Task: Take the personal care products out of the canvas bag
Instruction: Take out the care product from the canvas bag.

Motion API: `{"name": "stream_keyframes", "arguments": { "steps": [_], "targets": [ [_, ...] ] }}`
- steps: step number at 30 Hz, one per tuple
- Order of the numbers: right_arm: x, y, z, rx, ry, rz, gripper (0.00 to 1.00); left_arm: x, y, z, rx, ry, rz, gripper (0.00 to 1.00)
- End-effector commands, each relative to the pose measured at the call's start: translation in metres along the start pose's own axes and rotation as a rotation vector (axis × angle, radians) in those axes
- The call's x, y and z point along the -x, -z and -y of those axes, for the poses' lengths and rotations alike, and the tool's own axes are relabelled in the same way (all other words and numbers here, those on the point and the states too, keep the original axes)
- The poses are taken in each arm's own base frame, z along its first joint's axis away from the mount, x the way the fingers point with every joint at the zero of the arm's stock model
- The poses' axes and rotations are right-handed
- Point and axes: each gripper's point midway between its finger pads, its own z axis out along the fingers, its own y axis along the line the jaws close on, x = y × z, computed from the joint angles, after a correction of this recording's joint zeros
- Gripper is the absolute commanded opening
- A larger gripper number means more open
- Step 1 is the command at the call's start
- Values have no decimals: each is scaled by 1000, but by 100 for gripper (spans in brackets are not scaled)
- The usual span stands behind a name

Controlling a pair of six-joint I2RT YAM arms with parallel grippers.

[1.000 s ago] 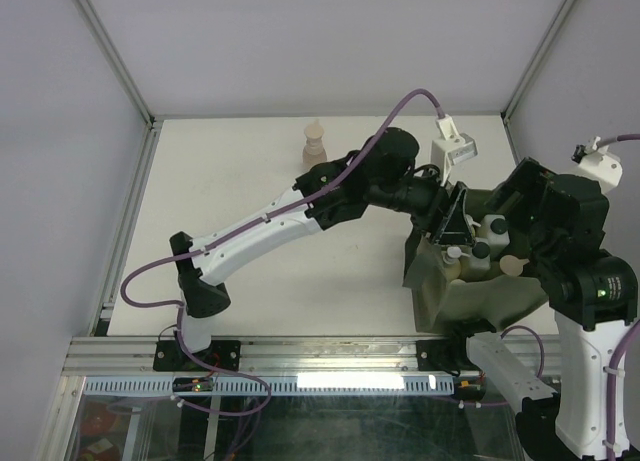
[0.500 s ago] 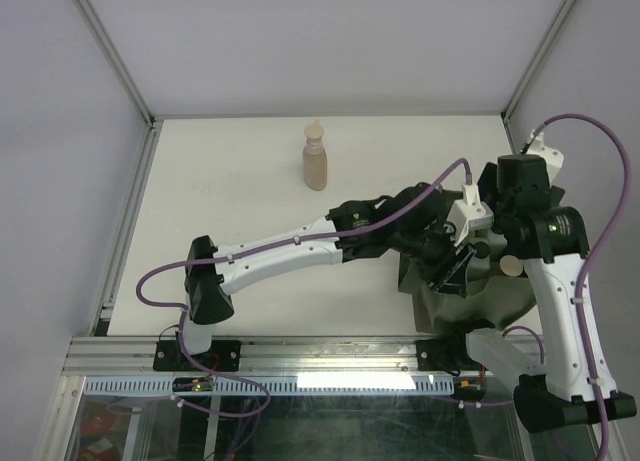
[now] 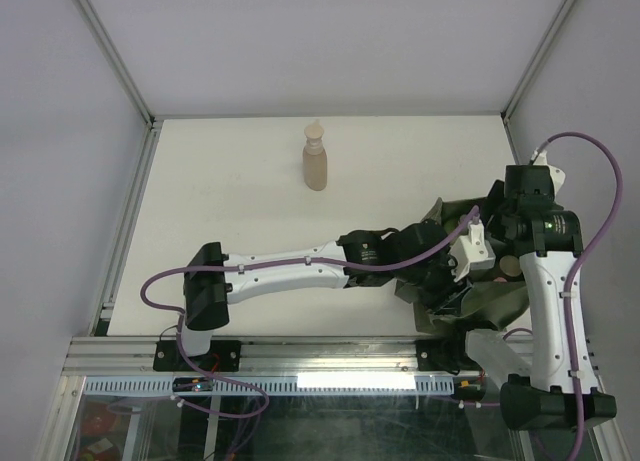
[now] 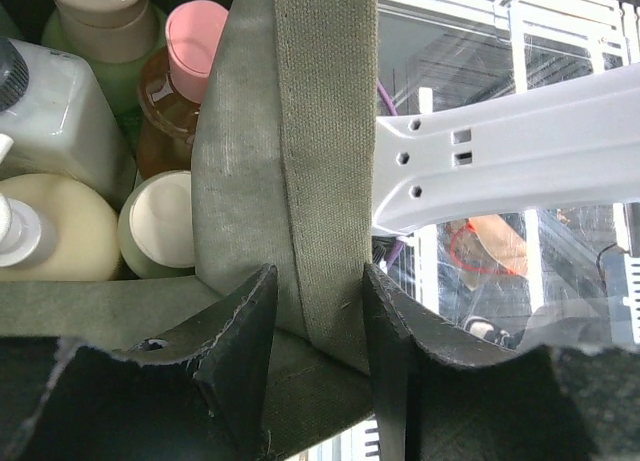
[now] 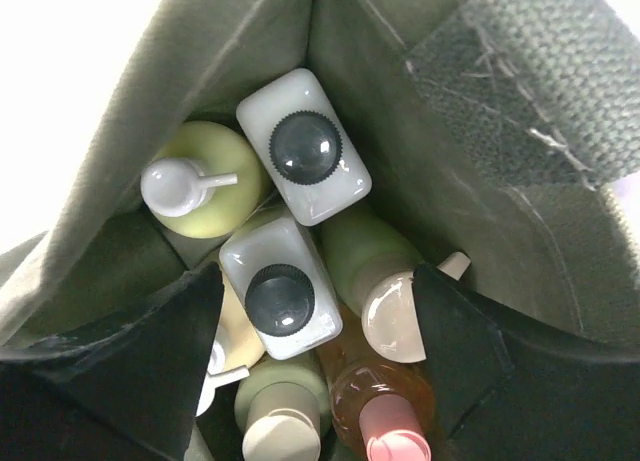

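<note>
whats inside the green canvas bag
Packed together: two white bottles with black caps, a yellow-green pump bottle, an orange bottle with pink cap. Whatever lies beneath them is hidden.

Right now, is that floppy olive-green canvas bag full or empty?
Full: the olive-green canvas bag holds many upright bottles, like a white black-capped bottle; one tan bottle stands outside.

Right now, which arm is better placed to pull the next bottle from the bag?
Right. The right gripper hangs open in the mouth of the canvas bag, fingers either side of a white bottle with a dark cap. The left gripper straddles the bag's strap at the rim, not a bottle.
</note>
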Motion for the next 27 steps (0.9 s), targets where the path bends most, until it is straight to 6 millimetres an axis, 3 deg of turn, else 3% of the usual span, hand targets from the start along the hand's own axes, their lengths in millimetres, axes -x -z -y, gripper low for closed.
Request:
{"name": "stream_keyframes", "arguments": {
  "steps": [1, 3, 5, 12, 15, 20, 27],
  "targets": [
    [7, -1, 1, 19, -27, 24, 73, -11, 14, -21, 76, -34, -29, 38],
    [9, -4, 6, -3, -18, 30, 63, -8, 19, -26, 68, -26, -18, 38],
    [13, -6, 5, -7, -9, 27, 60, -4, 23, -30, 60, -27, -7, 39],
    [10, -29, 3, -35, 103, -27, 70, 3, 25, -34, 10, -41, 12, 40],
    [6, -37, -6, 4, 141, -68, 70, 5, 25, -34, -28, -36, 12, 40],
    [10, -47, -5, -13, 272, -59, 67, 10, 26, -43, -43, -33, 23, 41],
    [-14, -68, -10, 8, 402, -139, 71, 3, 23, -47, -77, -40, -30, 43]
  ]
}}
